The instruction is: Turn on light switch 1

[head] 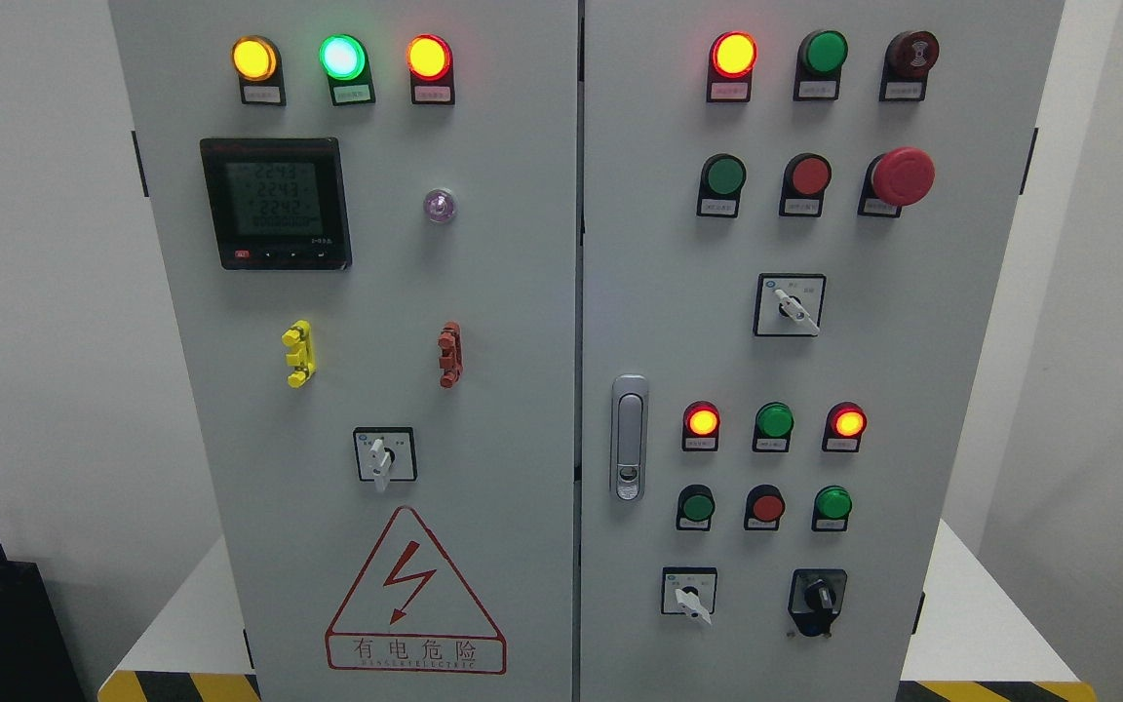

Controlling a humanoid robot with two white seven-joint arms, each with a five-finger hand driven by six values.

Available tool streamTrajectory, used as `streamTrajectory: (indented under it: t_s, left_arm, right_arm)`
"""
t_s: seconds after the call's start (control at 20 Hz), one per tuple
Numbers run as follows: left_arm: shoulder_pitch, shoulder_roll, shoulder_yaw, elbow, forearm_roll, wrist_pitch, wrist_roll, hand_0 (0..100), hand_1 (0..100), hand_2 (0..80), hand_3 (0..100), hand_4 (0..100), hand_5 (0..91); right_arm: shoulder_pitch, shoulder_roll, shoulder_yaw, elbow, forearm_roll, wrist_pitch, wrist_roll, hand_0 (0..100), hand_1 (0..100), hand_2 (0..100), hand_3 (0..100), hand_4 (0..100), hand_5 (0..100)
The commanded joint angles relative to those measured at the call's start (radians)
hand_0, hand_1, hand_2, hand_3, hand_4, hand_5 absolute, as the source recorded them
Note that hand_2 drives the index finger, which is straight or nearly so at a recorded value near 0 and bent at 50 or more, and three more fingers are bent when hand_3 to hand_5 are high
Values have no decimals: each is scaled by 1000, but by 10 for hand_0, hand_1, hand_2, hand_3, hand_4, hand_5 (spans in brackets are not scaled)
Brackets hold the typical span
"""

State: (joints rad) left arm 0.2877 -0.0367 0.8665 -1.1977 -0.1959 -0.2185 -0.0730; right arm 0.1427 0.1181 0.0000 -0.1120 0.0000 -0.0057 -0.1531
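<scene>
Hazard-striped base point(181, 685) and control cabinet point(522, 322), no hand in view; identify switch 1 from its label before pressing squarely

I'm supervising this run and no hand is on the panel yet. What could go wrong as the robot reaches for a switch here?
1. Labels under the controls are too small to read, so the wrong one of several similar rotary switches could be turned.
2. The red mushroom button protrudes; a passing hand might bump it.
3. The pushbuttons sit close together, so broad fingers could press a neighbour.
</scene>
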Motion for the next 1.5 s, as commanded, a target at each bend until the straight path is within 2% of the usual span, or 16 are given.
streamTrajectory:
  t_s: [0.0, 0.1, 0.2, 0.35, 0.5, 0.65, 1.0, 1.15, 1.35, 1.45]
  left_arm:
    - [-1, -2, 29, -278, 3, -41, -24, 390, 292, 287, 575, 639, 390]
    - [-1, -2, 3, -312, 4, -77, -37, 381, 289, 322, 628, 698, 495]
    - [-4, -2, -17, -345, 4, -111, -48, 373, 286, 333, 639, 708, 526]
    - [-7, -2, -47, -391, 4, -174, -93, 347, 290, 375, 688, 745, 651]
    - [-15, -2, -104, -447, 6, -202, -96, 258, 319, 406, 702, 753, 664]
    - [-62, 0, -168, -486, 6, -202, -94, 187, 348, 418, 713, 759, 668]
    - [-168, -2, -355, -621, -13, -145, -83, 161, 368, 421, 715, 763, 669]
    - [-209, -5, -428, -657, -77, -99, -61, 156, 383, 419, 714, 762, 670]
    - [-222, -6, -549, -660, -152, -88, 51, 153, 420, 432, 729, 769, 680]
    - [-242, -21, -590, -660, -206, -68, 79, 151, 442, 448, 741, 781, 699]
  right_arm:
    - [0, 0, 11, 0, -6, 0, 0, 120, 389, 0, 0, 0, 0]
    - [0, 0, 11, 0, -6, 0, 0, 120, 389, 0, 0, 0, 0]
    - [-2, 0, 11, 0, -6, 0, 0, 120, 389, 0, 0, 0, 0]
    - [0, 0, 11, 0, -6, 0, 0, 120, 389, 0, 0, 0, 0]
    - [0, 0, 11, 0, -6, 0, 0, 120, 389, 0, 0, 0, 0]
    - [0, 0, 11, 0, -6, 0, 0, 120, 389, 0, 0, 0, 0]
    - [0, 0, 11, 0, -6, 0, 0, 120, 389, 0, 0, 0, 0]
    - [0, 0, 11, 0, -6, 0, 0, 120, 389, 0, 0, 0, 0]
    - [0, 0, 11, 0, -6, 0, 0, 120, 389, 0, 0, 0, 0]
    - [0, 0, 11, 0, -6, 0, 0, 120, 389, 0, 0, 0, 0]
